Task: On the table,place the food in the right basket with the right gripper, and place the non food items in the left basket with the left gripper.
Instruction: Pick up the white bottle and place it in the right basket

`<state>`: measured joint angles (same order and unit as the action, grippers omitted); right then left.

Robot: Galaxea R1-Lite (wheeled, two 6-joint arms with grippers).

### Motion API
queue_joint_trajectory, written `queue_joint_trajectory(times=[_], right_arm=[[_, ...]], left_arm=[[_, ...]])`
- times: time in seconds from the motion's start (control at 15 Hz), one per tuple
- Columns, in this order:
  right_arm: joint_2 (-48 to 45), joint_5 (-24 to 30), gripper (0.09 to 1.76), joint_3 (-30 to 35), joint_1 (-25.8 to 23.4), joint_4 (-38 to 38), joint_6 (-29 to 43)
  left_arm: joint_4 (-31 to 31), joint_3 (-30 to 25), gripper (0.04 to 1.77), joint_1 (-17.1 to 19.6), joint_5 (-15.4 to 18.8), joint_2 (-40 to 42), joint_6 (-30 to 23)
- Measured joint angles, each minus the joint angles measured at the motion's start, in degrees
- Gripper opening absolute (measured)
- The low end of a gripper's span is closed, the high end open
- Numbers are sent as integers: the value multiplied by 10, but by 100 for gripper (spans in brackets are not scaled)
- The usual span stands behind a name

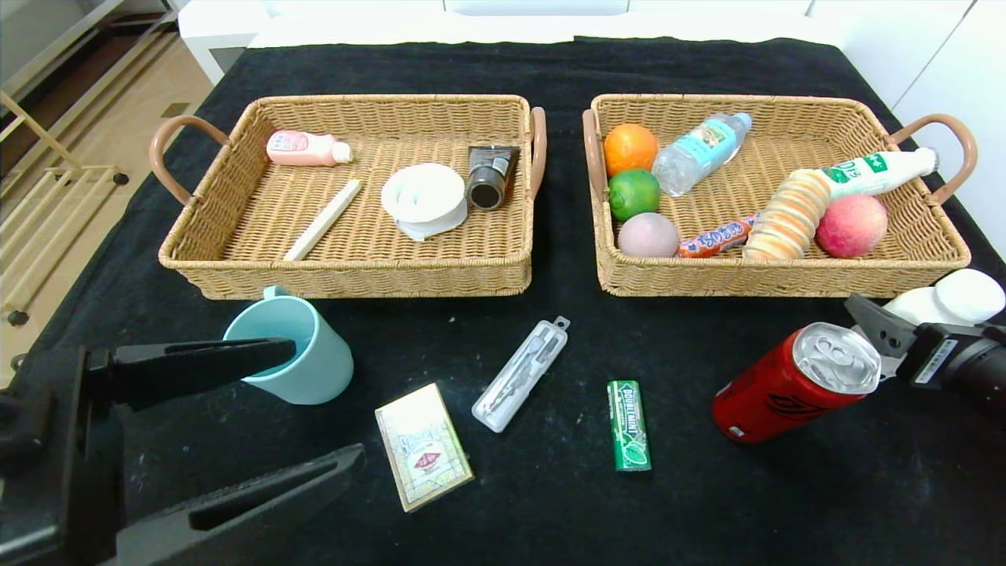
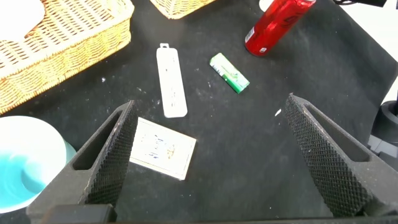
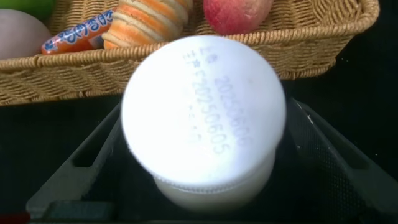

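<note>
Right wrist view: white jar [image 3: 204, 118] between the open right hand's fingers; left hand [image 2: 208, 155] open.

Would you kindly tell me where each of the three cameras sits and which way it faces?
Head view: from the robot's head, looking forward and down at the table with left basket, right basket, both arms.
Left wrist view: from the left arm, facing the table past the open left gripper.
Right wrist view: from the right arm, facing the right basket; a white bottle sits between the right gripper's jaws.
Shared: head and left wrist views both show the red can.
</note>
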<state>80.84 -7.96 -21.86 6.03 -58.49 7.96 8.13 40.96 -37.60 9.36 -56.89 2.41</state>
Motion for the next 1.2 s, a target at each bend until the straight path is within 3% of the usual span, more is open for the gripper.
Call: queue_joint_trajectory(times=[0.07, 0.2, 0.33, 0.6, 1.2], right_arm=[[2, -5, 166, 0, 0, 0, 0], [7, -6, 129, 2, -1, 0, 0], [9, -6, 104, 5, 0, -2, 0], [11, -5, 95, 9, 0, -4, 1], [10, -5, 93, 17, 0, -9, 3]], left_arm=[[0, -1, 172, 0, 0, 0, 0], [0, -1, 172, 0, 0, 0, 0], [0, -2, 172, 0, 0, 0, 0], [0, -2, 172, 0, -1, 0, 0], [0, -3, 172, 0, 0, 0, 0]])
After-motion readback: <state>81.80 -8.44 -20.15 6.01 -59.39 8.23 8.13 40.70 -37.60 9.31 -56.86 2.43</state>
